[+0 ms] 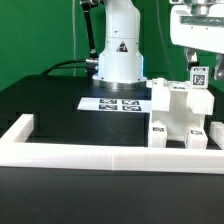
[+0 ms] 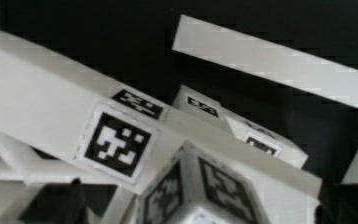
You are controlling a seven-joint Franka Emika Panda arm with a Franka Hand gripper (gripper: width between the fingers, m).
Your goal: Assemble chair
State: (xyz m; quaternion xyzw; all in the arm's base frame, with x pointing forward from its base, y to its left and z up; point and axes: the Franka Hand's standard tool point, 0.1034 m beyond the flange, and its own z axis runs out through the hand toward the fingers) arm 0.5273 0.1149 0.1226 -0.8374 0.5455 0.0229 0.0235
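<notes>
The partly built chair stands at the exterior view's right, a chunky white structure with tagged blocks at its foot. An upright tagged piece rises from its top. My gripper hangs right above that piece. In the wrist view the same tagged piece sits between my gripper's dark fingers, which stand wide apart at either side with gaps to it. The gripper is open and holds nothing. A slanted white slab with a square tag lies beside the piece.
The marker board lies flat on the black table in front of the robot base. A long white border rail runs along the front and turns back at the exterior view's left.
</notes>
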